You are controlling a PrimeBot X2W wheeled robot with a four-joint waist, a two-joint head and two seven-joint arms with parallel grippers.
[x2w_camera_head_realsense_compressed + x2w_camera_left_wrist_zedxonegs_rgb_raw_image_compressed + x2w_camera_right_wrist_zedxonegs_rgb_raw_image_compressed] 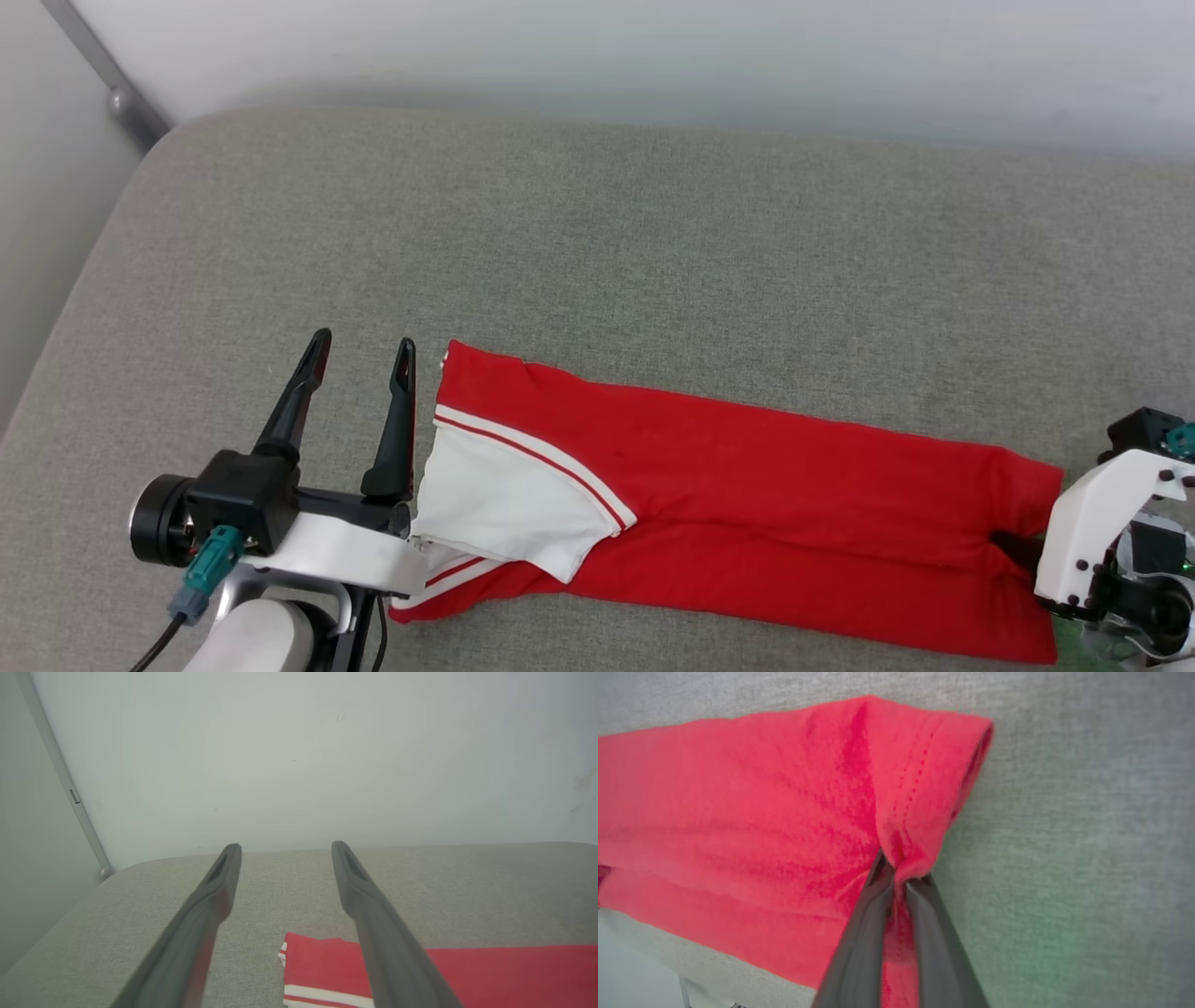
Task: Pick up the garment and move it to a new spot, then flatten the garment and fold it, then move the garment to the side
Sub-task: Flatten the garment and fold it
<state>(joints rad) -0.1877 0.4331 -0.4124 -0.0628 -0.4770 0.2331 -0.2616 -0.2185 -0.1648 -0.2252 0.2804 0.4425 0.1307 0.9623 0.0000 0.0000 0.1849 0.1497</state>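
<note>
Right gripper (899,877): fingers closed to a narrow slit, pinching a bunched pleat of red cloth at the hem end of the garment (747,485); the fabric puckers toward the tips.
Purpose of hold: judged to be a grip for pulling that end outward, away from the sleeve end.
Left gripper (364,350): fingers spread wide with nothing between them; it sits just beside the garment's opposite end, tips pointing away toward the wall (653,56).
Purpose of position: probably idle, held well above the table and clear of the cloth.
Garment, state: plain red face up, already narrowed into a long band, lying flat between the two grippers.
White sleeve (504,495): folded inward on top of the band, its red-white striped trim (532,453) showing; tucked in so the outline stays straight.
Grey padded surface (597,233): supports the garment, which lies toward the robot's side of it.
Risk: the pinch takes only a small bunch, so layers may separate when it is pulled.
</note>
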